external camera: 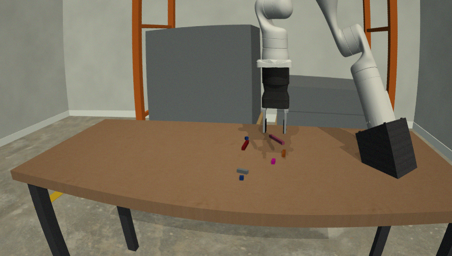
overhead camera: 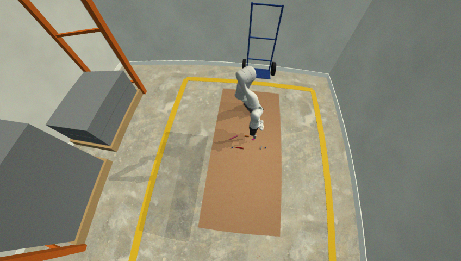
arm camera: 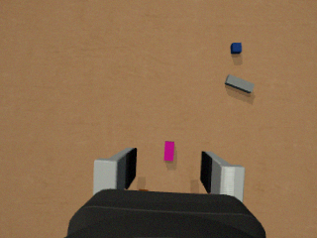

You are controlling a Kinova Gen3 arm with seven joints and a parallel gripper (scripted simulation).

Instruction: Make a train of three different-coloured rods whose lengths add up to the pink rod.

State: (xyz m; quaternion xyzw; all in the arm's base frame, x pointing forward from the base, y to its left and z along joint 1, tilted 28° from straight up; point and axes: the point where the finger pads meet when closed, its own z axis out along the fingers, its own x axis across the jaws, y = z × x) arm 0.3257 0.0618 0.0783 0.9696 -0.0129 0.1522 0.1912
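Observation:
My gripper [overhead camera: 254,136] [external camera: 274,133] [arm camera: 168,164] is open and empty, above the table. The magenta rod [overhead camera: 253,139] [external camera: 273,161] [arm camera: 169,151] lies flat, just ahead of the fingers in the wrist view. The orange rod [overhead camera: 247,136] [external camera: 283,153] [arm camera: 143,189] lies near it, mostly hidden in the wrist view. The pink rod [overhead camera: 233,137] [external camera: 276,139] lies slanted. The red rod [overhead camera: 239,147] [external camera: 245,145] has one blue rod [overhead camera: 232,147] [external camera: 246,138] near its end. The grey rod [overhead camera: 261,147] [external camera: 242,171] [arm camera: 239,84] lies slanted near another blue rod [overhead camera: 265,147] [external camera: 241,177] [arm camera: 236,48].
The rods lie apart on the brown table [overhead camera: 241,193] [external camera: 142,177] [arm camera: 74,74]. The arm's dark base [external camera: 380,152] stands at the right in the exterior view. A blue hand truck [overhead camera: 262,73] and grey boxes [overhead camera: 93,100] [external camera: 199,76] stand beyond the table.

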